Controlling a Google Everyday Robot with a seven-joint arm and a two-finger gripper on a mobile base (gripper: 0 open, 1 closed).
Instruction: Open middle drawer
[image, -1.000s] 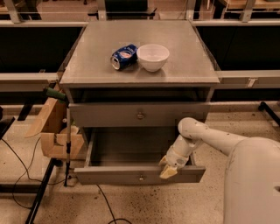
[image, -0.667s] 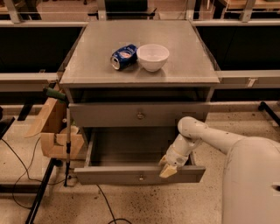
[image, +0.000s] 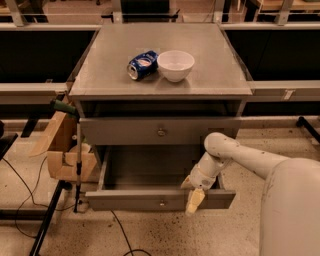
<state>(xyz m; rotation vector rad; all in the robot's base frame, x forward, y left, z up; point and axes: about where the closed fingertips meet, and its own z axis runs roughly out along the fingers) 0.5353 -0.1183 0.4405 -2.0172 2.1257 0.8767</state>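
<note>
- The gripper (image: 195, 201) is hanging tip-down at the end of the white arm (image: 240, 155), which is reaching in from the right. It is standing fully open and is not gripping anything.
- Its pale tip is overlapping the top edge of the middle drawer (image: 125, 200), a little to the right of the small round knob (image: 161, 203) and short of the drawer's right corner.
- The drawer is sitting well out of the cabinet. Its shallow grey tray is showing behind the gripper, and its long front is running left to right across the view.
- So the drawer's body is lying on the cabinet side of the gripper. I judge that any further pull would be going straight outward, square to that long front.
- Because the contact is off centre, a pull from here is risking a slight skew of the drawer.
- Above, the closed drawer front (image: 120, 131) is sitting flush and well clear of the gripper.
</note>
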